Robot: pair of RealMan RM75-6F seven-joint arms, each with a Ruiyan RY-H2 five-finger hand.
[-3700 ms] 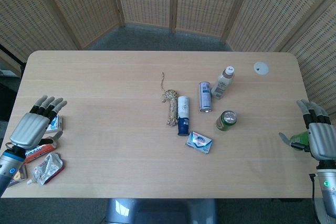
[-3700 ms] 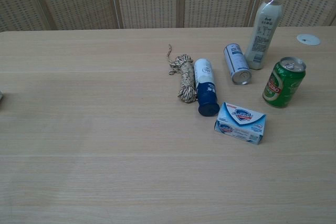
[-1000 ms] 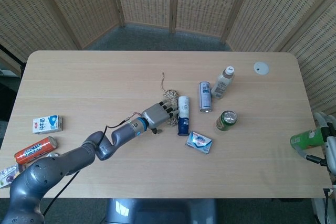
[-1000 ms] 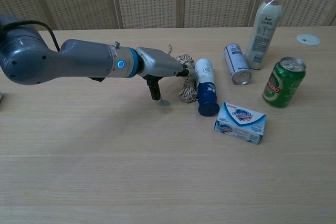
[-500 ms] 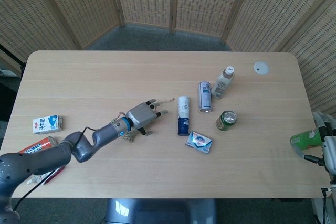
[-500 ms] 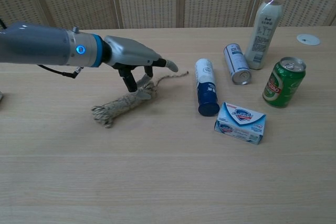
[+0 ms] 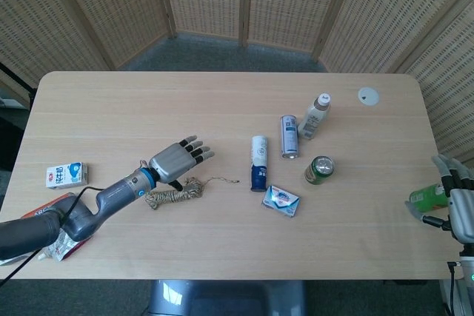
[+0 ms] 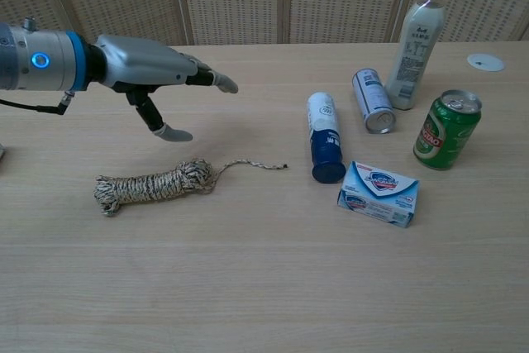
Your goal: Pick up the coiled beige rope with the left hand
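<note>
One rope lies free on the worktop at six o'clock of the empty, spread left hand, which must reach it and close around it.

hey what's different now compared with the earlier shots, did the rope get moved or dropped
The left hand dragged the beige rope away from the blue-capped tube toward the robot's left, then let it go; the hand is open beside it and the rope lies on the table. The right hand holds a green object. The green can, soap box and bottle stayed put.
</note>
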